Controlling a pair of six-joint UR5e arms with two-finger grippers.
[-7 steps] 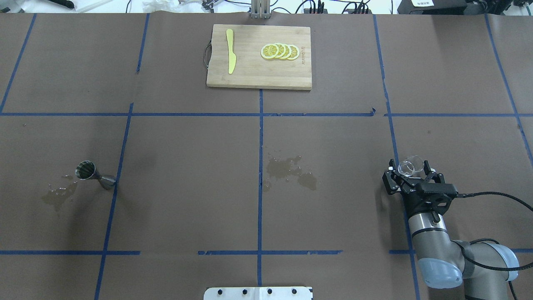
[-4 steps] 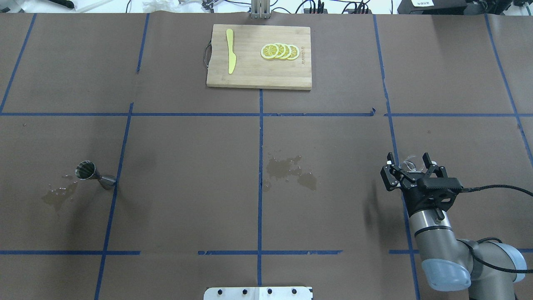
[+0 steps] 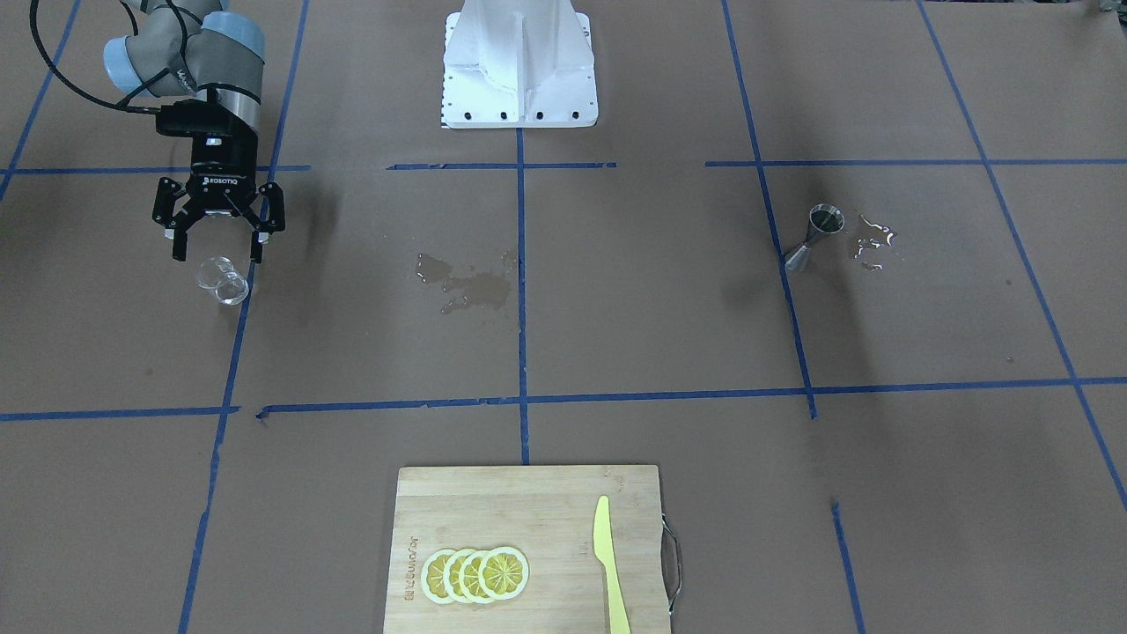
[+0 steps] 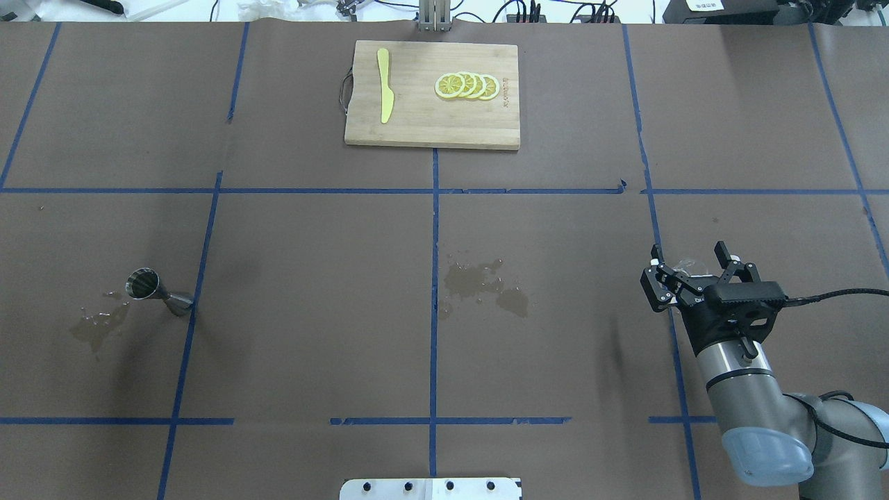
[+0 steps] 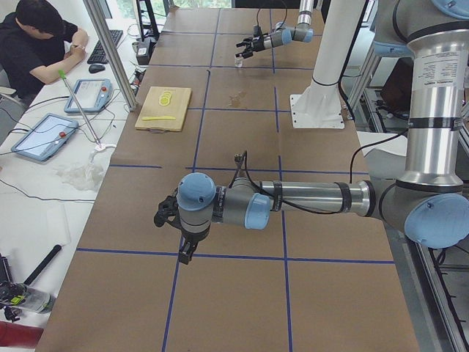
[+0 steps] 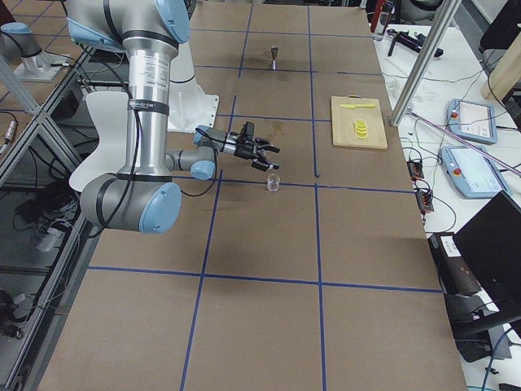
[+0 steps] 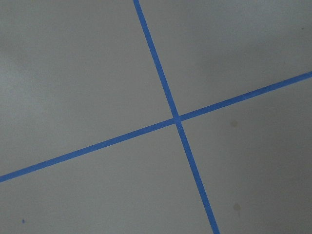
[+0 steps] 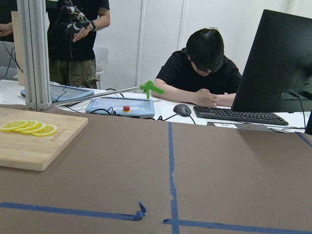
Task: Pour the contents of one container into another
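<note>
Fingers of my right gripper (image 4: 687, 251) are spread wide and hold nothing, at the right edge of the overhead view a little below mid-height. The glass cup (image 3: 224, 280) stands upright on the worktop (image 4: 312, 243) just under and ahead of those fingertips, free of them. In the front-facing view it sits at the left, right beside a blue tape line (image 3: 234, 352), and the right side view shows the gripper lifted clear above it. From overhead only a sliver of the cup shows between the fingers. Whether it holds any liquid I cannot tell.

The jigger (image 4: 157, 292) stands far across the worktop, at the left of the overhead view, with a small wet patch (image 4: 97, 326) next to it. A larger wet patch (image 4: 483, 281) lies near the middle of the frame. At top centre a wooden cutting board (image 4: 430, 125) carries a fan of lemon slices (image 4: 467, 85) and a yellow knife (image 4: 384, 87).

My left gripper (image 5: 167, 214) shows only in the left side view, high over the worktop; whether it is open or closed I cannot tell.
</note>
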